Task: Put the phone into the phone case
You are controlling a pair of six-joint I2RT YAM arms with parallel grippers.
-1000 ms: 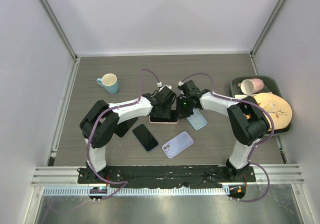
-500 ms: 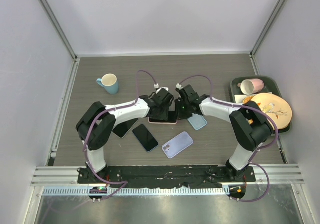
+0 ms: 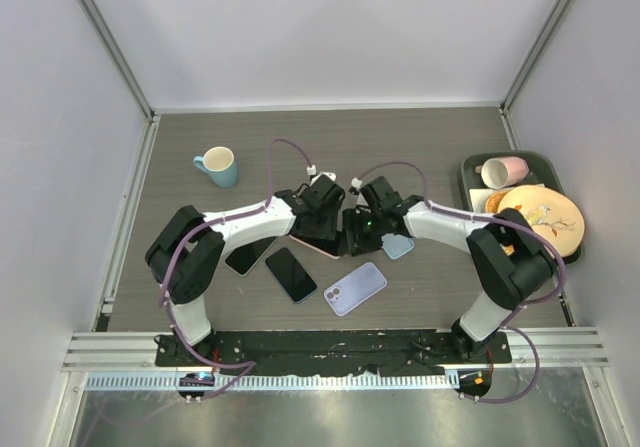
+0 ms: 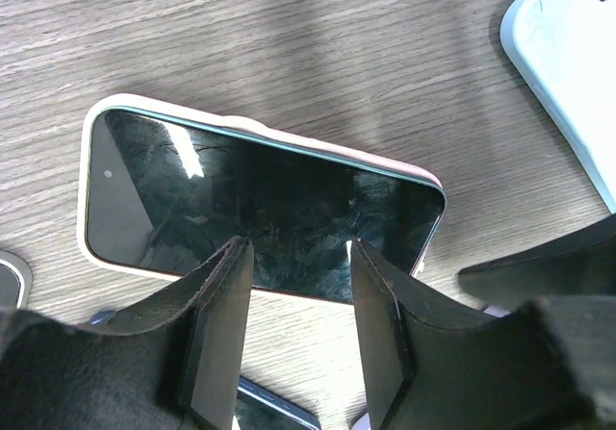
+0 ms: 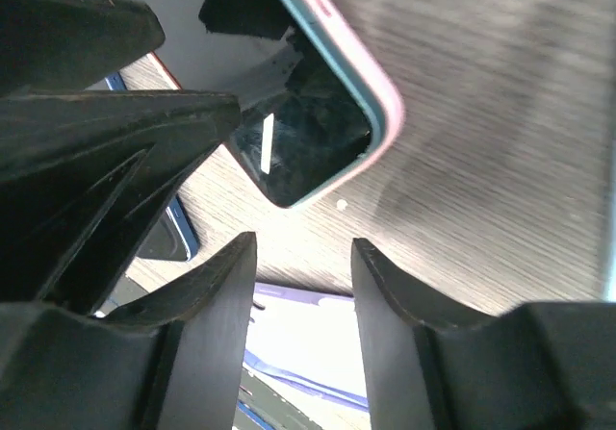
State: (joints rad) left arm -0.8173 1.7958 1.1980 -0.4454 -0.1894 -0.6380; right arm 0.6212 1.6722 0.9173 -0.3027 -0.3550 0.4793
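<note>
The phone (image 4: pixel 260 204) lies screen up on the table, its dark glass ringed by the rim of the pink phone case (image 4: pixel 94 113). Only a strip of this case (image 3: pixel 303 243) shows from above, beneath the arms. My left gripper (image 4: pixel 298 300) hovers just over the phone's near long edge, open, with dark glass, case edge and wood grain showing between its fingers. My right gripper (image 5: pixel 303 295) is open too, a little off the phone's corner (image 5: pixel 308 156), holding nothing. In the top view both grippers, left (image 3: pixel 322 223) and right (image 3: pixel 357 231), meet side by side over the phone.
A light blue case (image 3: pixel 398 244) lies just right of the grippers. A lavender phone (image 3: pixel 355 288), a dark blue phone (image 3: pixel 291 274) and a black phone (image 3: pixel 248 255) lie toward the front. A blue mug (image 3: pixel 218 165) stands back left. A green tray (image 3: pixel 470 172) with a pink cup and a plate is at the right.
Both grippers have spread their jaws wider, the right one most in the last half second. The right one has shifted slightly toward the front, and the cased phone has turned a little on the table.
</note>
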